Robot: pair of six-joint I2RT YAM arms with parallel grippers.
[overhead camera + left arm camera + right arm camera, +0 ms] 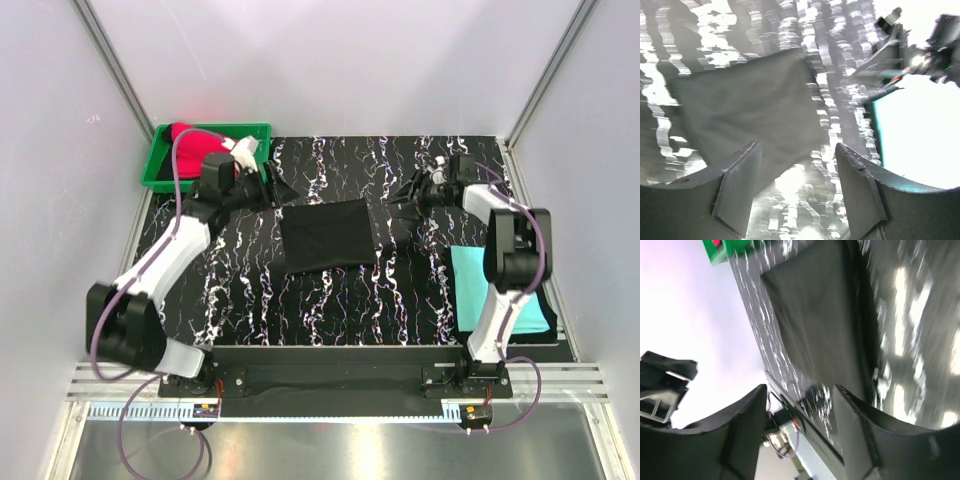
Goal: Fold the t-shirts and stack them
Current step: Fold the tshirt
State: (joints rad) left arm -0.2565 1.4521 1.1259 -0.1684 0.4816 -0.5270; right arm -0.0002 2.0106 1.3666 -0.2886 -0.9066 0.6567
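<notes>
The black t-shirt lies folded into a flat rectangle in the middle of the table. It also shows in the left wrist view and in the right wrist view. The turquoise t-shirt lies folded at the right edge, partly under the right arm. The bright red t-shirt sits bunched in the green tray at the back left. My left gripper is open and empty, left of the black shirt's far corner. My right gripper is open and empty, right of it.
The table has a black mat with white marbling. White walls close in on the left, back and right. The arm bases stand on a black bar at the near edge.
</notes>
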